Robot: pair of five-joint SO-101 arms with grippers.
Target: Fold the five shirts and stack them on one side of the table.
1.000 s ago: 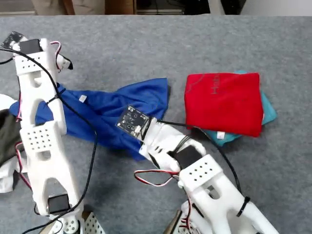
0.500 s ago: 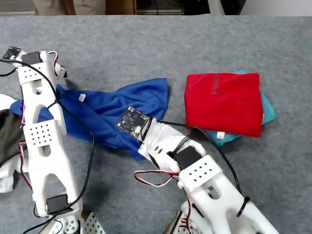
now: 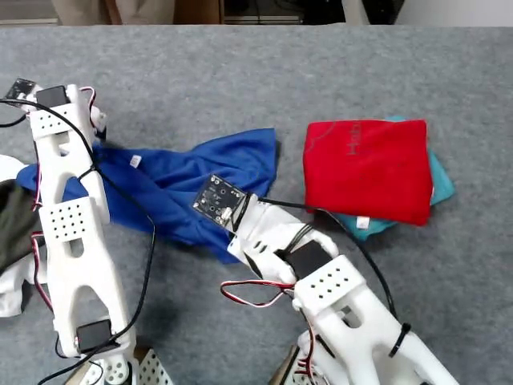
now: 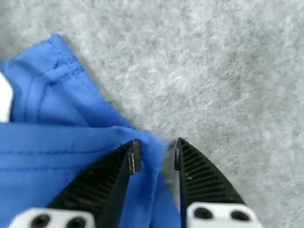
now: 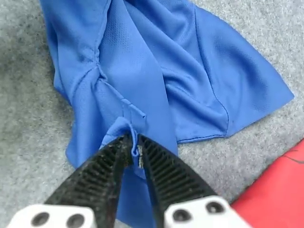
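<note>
Blue shirt [image 5: 156, 61], right gripper [image 5: 134, 142] pinching fold, left gripper [image 4: 156, 152] astride edge

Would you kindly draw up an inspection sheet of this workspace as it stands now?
Surface: grey felt table.
Job's things: blue shirt crumpled at centre; red shirt folded atop teal shirt; dark shirt and white shirt heaped at left edge.
Clutter: nothing seen.
Grippers: left claw open astride blue shirt's hem; right claw shut on blue shirt.
Cables: black cable along left arm; red wires looped by right arm.
Surroundings: brown panel beyond far edge.
</note>
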